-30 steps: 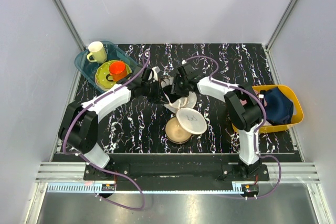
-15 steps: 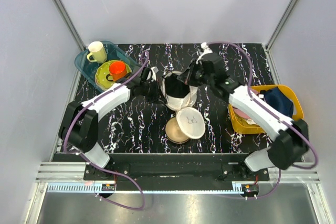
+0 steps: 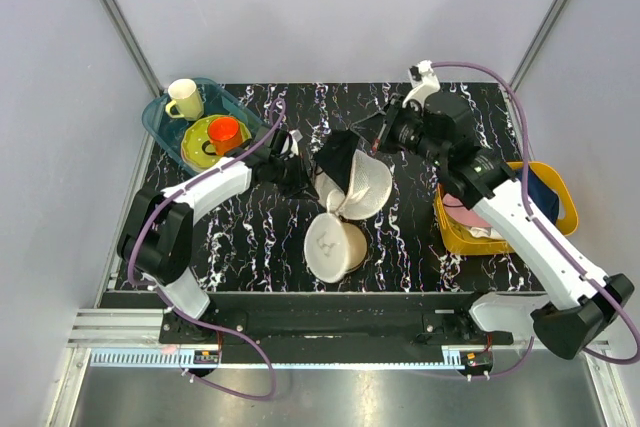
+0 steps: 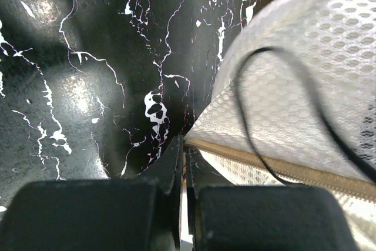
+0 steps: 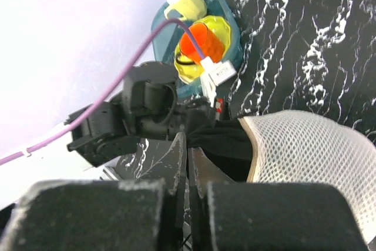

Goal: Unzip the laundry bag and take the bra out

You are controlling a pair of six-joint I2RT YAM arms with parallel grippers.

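Observation:
The cream mesh laundry bag (image 3: 365,187) hangs open in mid-table, the black bra in its opening. Its round lid (image 3: 328,245) with the bra drawing hangs down at the front. My left gripper (image 3: 303,177) is shut on the bag's edge by the tan zip tape (image 4: 264,160), low at the table. My right gripper (image 3: 376,141) is shut on the black bra and holds it lifted; white mesh (image 5: 305,151) shows to its right. The bra is partly out of the bag. A bit of pink fabric (image 3: 455,215) lies in the yellow basket; I cannot tell what it is.
A bronze bowl (image 3: 360,253) is mostly hidden under the lid. A teal bin (image 3: 158,119) at the back left holds a yellow-green plate, an orange cup (image 3: 224,131) and a cream mug (image 3: 183,99). A yellow basket (image 3: 562,197) at the right holds a dark blue cloth (image 3: 533,199).
My right arm has swung up and back to the right, pulling the black bra up out of the bag. The lid has dropped left over the bowl. My left gripper has kept its place.

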